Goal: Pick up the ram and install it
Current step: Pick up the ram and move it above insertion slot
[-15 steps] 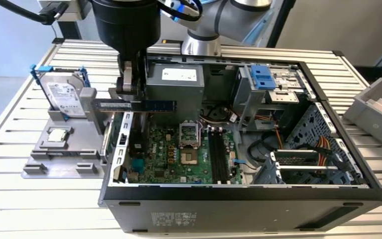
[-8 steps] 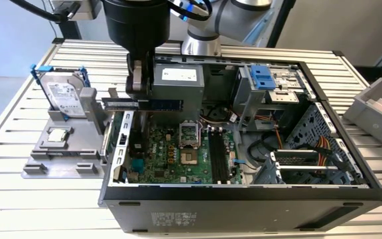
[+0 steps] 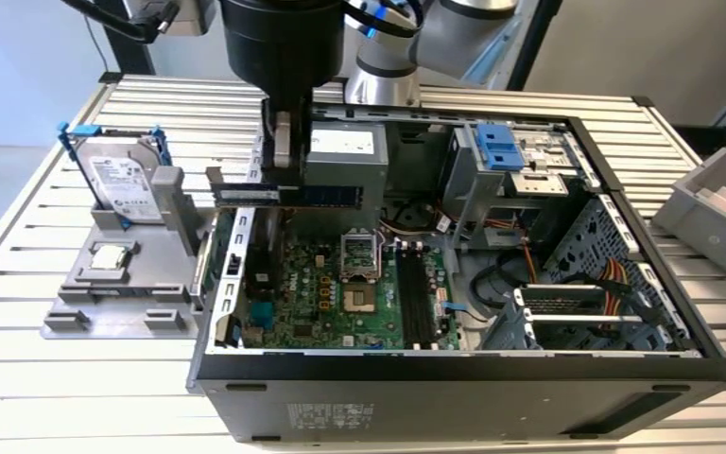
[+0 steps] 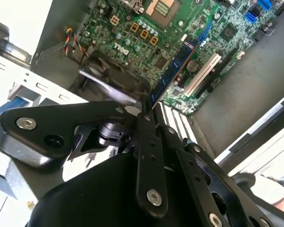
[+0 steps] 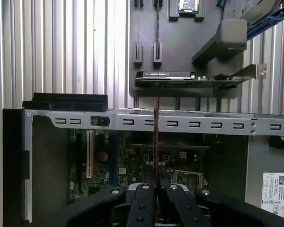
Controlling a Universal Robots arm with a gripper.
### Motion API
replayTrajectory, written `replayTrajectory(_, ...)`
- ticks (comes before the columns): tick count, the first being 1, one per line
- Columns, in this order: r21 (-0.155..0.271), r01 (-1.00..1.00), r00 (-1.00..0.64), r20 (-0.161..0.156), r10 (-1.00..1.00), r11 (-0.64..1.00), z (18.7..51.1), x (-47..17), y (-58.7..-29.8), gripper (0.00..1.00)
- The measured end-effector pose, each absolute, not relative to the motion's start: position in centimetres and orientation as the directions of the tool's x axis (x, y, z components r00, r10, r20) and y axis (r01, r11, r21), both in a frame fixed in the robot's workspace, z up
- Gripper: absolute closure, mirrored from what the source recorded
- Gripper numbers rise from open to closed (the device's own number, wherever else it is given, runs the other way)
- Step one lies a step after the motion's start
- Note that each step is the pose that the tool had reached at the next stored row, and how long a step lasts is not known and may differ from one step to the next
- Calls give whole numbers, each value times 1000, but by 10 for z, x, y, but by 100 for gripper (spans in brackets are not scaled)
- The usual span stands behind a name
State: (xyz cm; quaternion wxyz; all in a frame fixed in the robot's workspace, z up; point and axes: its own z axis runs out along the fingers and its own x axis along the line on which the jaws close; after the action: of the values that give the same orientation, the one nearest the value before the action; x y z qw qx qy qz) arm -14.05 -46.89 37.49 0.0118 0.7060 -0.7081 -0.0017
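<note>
The ram (image 3: 319, 195) is a thin bluish stick held level above the rear left part of the open computer case (image 3: 464, 369). My gripper (image 3: 285, 175) comes down from above and is shut on the stick near its middle. The ram (image 4: 173, 71) juts out from the black fingers (image 4: 143, 124) over the green motherboard (image 4: 146, 28) in the second wrist view. Edge-on in the first wrist view, the ram (image 5: 155, 137) stands as a thin line between the fingers (image 5: 143, 191). The motherboard's black slots (image 3: 414, 295) lie lower and toward the exterior view's right.
A grey fixture (image 3: 111, 284) on the exterior view's left holds a silver hard drive in a blue frame (image 3: 121, 178) and a small square chip (image 3: 109, 255). A grey bin (image 3: 717, 208) stands at the right. Drive cages (image 3: 514, 161) and cables (image 3: 590, 284) fill the case's right half.
</note>
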Motion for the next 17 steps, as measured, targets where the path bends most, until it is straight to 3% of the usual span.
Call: replayTrajectory(17, 19, -1000, -4, 15, -1000, 5, 375, -109, -461, 100)
